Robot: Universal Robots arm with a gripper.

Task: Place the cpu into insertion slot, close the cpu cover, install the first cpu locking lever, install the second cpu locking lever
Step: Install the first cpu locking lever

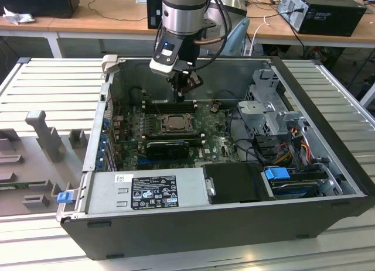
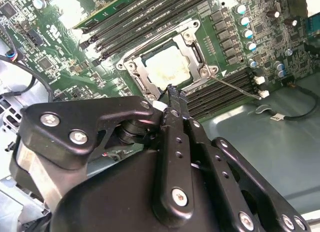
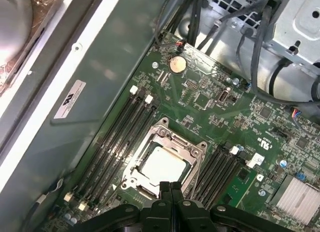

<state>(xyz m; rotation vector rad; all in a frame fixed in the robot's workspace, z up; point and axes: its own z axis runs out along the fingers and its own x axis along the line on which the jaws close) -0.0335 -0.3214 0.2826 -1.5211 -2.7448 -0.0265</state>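
Seated cpu (image 3: 161, 166), lying under cpu cover (image 3: 196, 151). End effector (image 3: 170, 185) hovering above, fingers pinched together, empty. Locking lever (image 2: 235, 85): thin, likely springy wire; gripping its free end looking wisest.

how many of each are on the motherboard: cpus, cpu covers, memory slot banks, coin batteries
cpu: 1
cpu cover: 1
memory slot banks: 2, one on each side of the socket
coin battery: 1
total: 5
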